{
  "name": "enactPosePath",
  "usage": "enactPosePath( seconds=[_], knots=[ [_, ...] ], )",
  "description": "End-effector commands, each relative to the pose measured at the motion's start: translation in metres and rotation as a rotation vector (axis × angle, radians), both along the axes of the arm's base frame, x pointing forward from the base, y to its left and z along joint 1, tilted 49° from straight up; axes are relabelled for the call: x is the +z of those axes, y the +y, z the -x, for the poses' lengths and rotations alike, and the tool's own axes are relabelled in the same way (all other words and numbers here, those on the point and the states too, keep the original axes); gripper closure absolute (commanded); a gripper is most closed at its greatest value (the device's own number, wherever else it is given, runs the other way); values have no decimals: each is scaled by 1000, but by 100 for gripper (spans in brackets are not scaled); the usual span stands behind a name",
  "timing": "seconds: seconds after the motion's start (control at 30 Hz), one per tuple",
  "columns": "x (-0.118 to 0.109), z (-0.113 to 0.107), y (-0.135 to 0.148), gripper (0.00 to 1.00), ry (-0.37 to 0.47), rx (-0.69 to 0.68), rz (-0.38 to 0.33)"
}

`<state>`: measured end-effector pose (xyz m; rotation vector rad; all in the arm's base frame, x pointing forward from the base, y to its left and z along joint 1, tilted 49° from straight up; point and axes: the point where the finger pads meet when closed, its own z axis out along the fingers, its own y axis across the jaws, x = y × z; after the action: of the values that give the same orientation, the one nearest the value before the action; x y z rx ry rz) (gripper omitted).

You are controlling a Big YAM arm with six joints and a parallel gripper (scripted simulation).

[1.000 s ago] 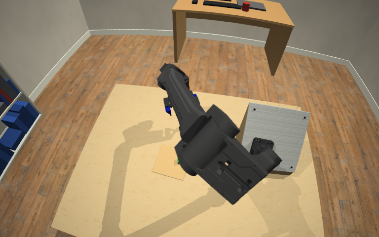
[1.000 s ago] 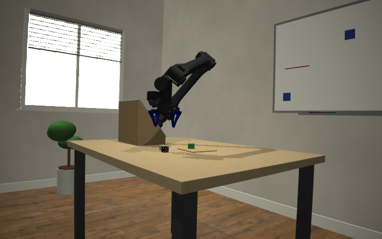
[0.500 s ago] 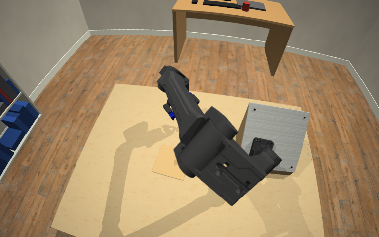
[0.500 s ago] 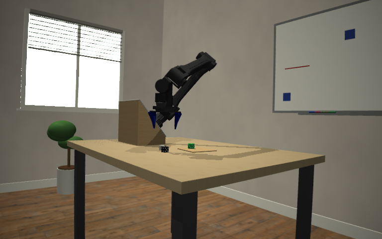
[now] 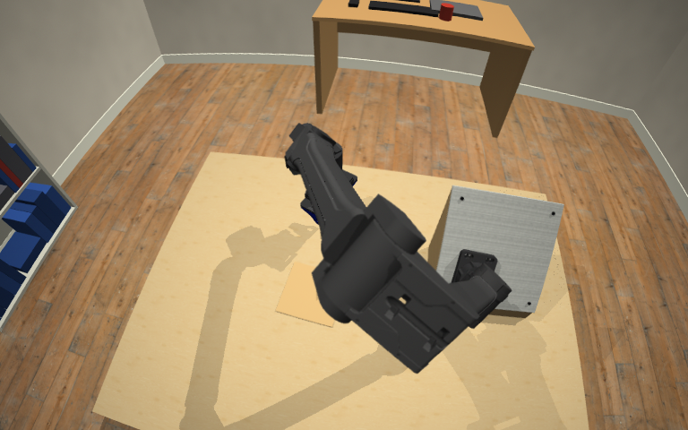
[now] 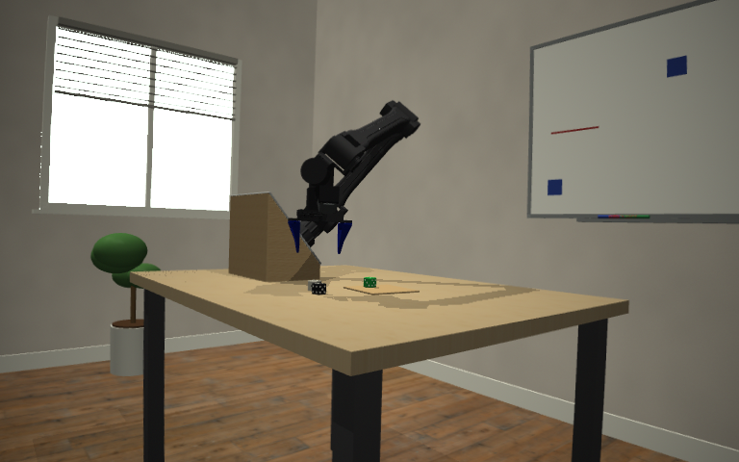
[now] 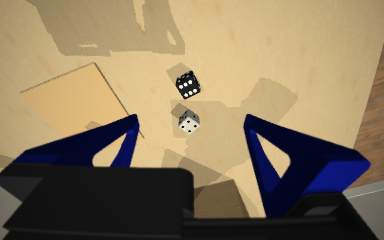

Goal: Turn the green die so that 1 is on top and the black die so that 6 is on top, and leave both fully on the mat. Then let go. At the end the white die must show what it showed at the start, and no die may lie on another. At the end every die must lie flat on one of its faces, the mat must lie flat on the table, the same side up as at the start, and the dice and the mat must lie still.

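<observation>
My gripper (image 6: 318, 237) is open and empty, well above the table with its blue fingers pointing down. In the wrist view the gripper (image 7: 190, 131) hangs over the white die (image 7: 189, 122), with the black die (image 7: 188, 85) just beyond it. Both lie on bare table beside the tan mat (image 7: 75, 102). In the side view the green die (image 6: 369, 282) sits on the mat (image 6: 381, 290). The black die (image 6: 318, 288) lies left of the mat, the white die (image 6: 311, 283) close behind it. In the overhead view the arm hides all dice and part of the mat (image 5: 299, 294).
The arm's wedge-shaped wooden mount (image 6: 261, 237) with a grey plate (image 5: 499, 243) stands at the table's back, close to the gripper. The table edge (image 7: 370, 115) shows at the right of the wrist view.
</observation>
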<state>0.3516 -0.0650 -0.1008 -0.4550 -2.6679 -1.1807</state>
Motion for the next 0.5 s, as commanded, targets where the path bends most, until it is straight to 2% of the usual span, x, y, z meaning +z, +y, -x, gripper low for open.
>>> enactPosePath(
  seconds=[0.0, 0.17, 0.2, 0.27, 0.47],
  knots=[
    [4, -14, -1, 0, -157, 113, 9],
    [-1, -3, 7, 0, -230, 205, -15],
    [0, -14, 2, 0, -273, 228, -3],
    [0, -19, 0, 0, -316, 255, 5],
    [-2, -10, 4, 0, -342, 291, -10]
  ],
)
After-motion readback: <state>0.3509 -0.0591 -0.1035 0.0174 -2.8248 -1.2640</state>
